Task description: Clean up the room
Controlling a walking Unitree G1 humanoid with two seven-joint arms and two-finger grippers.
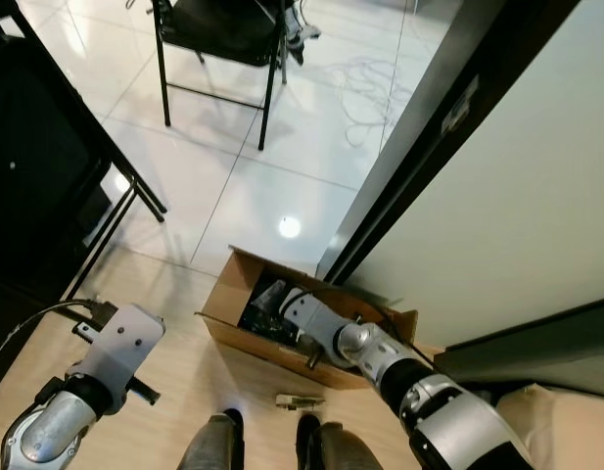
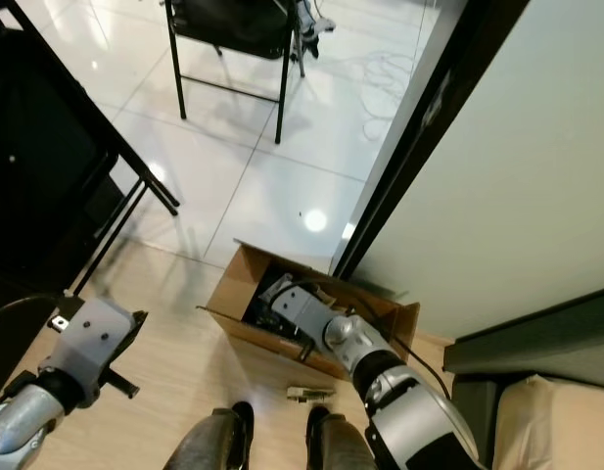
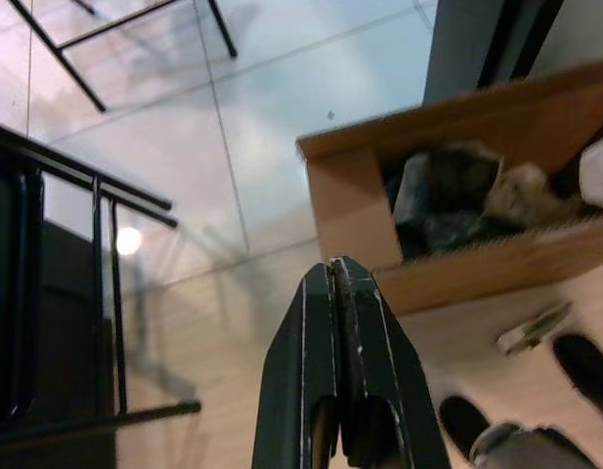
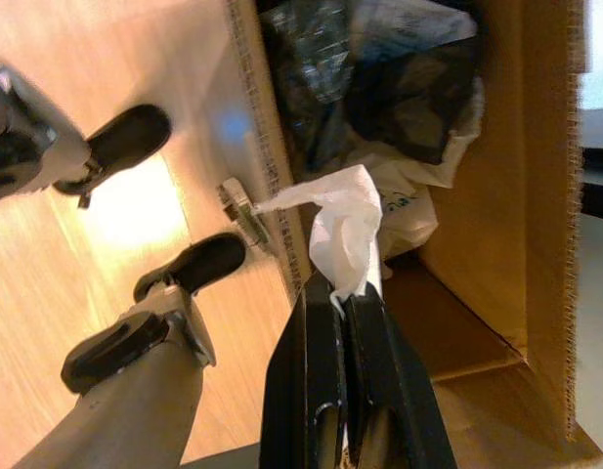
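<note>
An open cardboard box (image 1: 221,300) stands on the wooden floor against a dark door frame, and it holds black wrappers and crumpled plastic (image 4: 379,78). My right gripper (image 4: 345,293) hangs over the box's near wall, shut on a white crumpled tissue (image 4: 345,220). Its arm reaches down to the box (image 2: 326,328). My left gripper (image 3: 335,269) is shut with nothing in it, off to the left of the box and above the floor. A small pale flat object (image 1: 300,400) lies on the floor just in front of the box, near my feet (image 1: 228,431).
A black folding chair (image 1: 223,39) stands on the white tiles beyond the box, with a loose white cable (image 1: 370,93) beside it. A black folding chair (image 1: 135,191) is on the left. The dark door frame and wall (image 1: 419,147) run along the right.
</note>
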